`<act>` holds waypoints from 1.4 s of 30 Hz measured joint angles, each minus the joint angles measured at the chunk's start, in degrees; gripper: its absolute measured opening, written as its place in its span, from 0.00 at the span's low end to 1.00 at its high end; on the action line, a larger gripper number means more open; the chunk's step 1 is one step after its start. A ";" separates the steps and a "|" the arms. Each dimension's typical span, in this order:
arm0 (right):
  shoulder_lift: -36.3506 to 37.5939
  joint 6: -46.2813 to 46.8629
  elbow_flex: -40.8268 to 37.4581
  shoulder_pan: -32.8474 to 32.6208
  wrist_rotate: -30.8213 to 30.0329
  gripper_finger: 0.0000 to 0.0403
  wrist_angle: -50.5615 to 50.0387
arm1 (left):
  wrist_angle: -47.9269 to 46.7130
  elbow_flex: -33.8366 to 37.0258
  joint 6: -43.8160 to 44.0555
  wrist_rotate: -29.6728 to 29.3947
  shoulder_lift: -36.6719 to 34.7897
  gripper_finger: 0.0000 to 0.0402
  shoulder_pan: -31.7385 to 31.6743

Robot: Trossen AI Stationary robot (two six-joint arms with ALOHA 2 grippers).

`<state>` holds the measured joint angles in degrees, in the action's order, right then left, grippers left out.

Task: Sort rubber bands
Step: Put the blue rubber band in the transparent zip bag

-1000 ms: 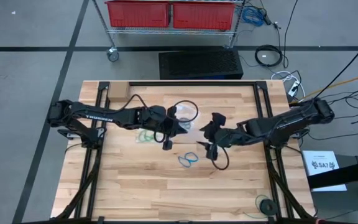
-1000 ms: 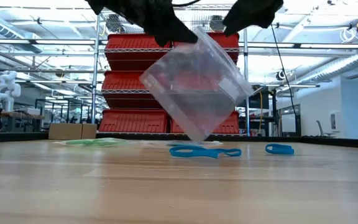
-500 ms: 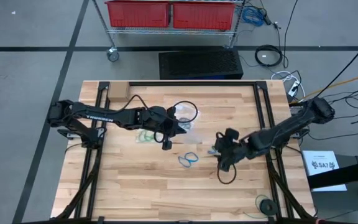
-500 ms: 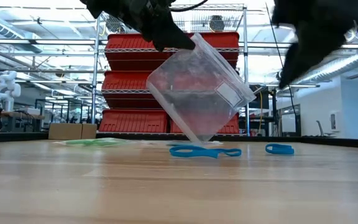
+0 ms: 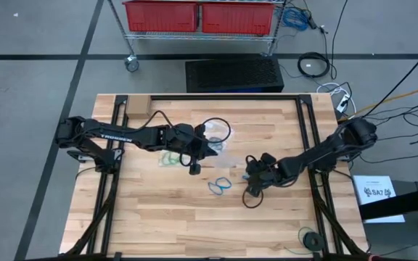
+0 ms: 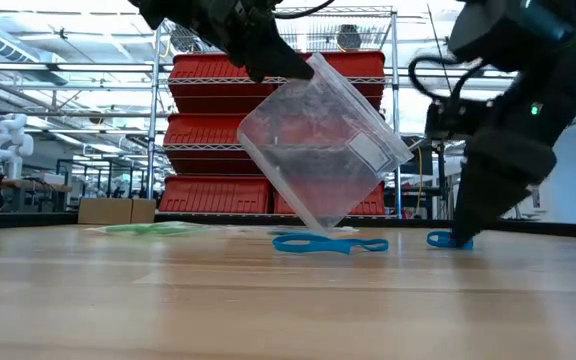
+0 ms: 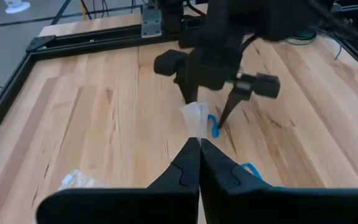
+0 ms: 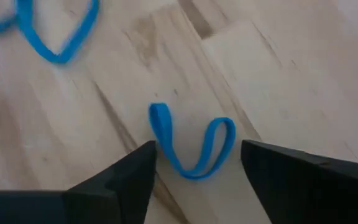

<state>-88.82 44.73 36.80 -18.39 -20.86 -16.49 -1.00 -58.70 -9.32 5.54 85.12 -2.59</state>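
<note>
Two blue rubber bands (image 6: 330,243) lying mid-tabletop (image 5: 165,217), a third blue band (image 8: 194,146) just beside them, between the spread fingers (image 8: 114,180) of the right gripper (image 5: 251,179), lowered to the wood, not gripped. Green bands (image 5: 170,159) flat under the left arm. Left gripper (image 5: 210,148) pinched shut on a clear plastic bag (image 6: 318,150), held tilted above the tabletop.

Setting: robotics lab or workshop — grey floor (image 5: 35,87) | wire rack (image 6: 268,110) stacked with red bins (image 6: 218,195) | butcher-block table (image 5: 165,217) | loose cables (image 5: 314,65) — open ceiling, workbenches far behind.
</note>
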 joint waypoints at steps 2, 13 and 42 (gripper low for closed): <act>-1.26 -0.37 0.14 -0.03 -0.32 0.48 0.36 | 0.05 0.00 0.00 0.00 0.00 0.00 0.00; 4.14 -5.53 3.51 -3.96 -1.87 0.03 0.70 | 0.68 0.00 0.00 0.45 -0.02 0.00 0.00; 7.04 -31.88 20.33 -0.53 -16.32 0.00 1.12 | 0.99 0.00 0.04 1.88 -0.02 0.00 0.11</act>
<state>-81.78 12.85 57.12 -18.92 -37.18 -15.37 -0.01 -58.70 -9.28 7.42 85.10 -2.48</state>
